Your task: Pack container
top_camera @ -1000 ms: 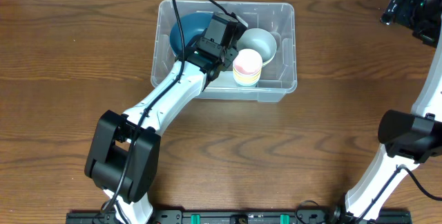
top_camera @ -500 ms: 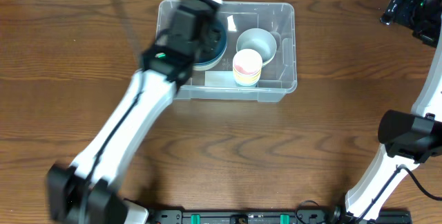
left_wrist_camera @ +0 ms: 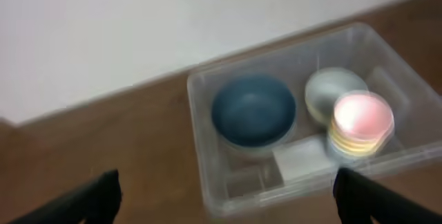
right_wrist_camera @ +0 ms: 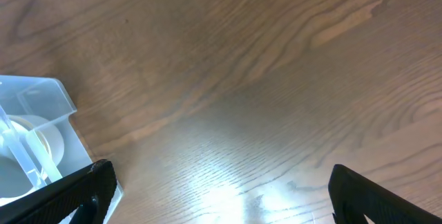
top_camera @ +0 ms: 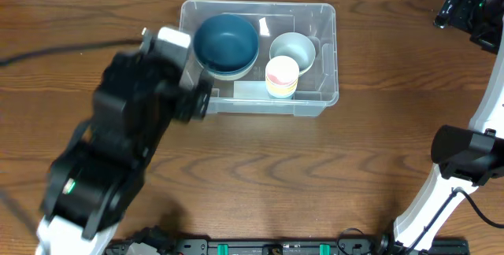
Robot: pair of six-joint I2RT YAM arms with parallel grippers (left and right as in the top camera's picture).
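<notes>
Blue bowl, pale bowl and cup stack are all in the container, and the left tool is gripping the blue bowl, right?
No. The blue bowl, pale bowl and cup stack are all in the container, but the left tool is open, away from the bowl and empty; the left wrist view shows it.

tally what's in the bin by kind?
Bowls: 2 (dark blue bowl, pale grey bowl)
Cup stacks: 1 (pink-and-yellow cup stack, number of cups in it unclear)
Total: 3 in the container
</notes>
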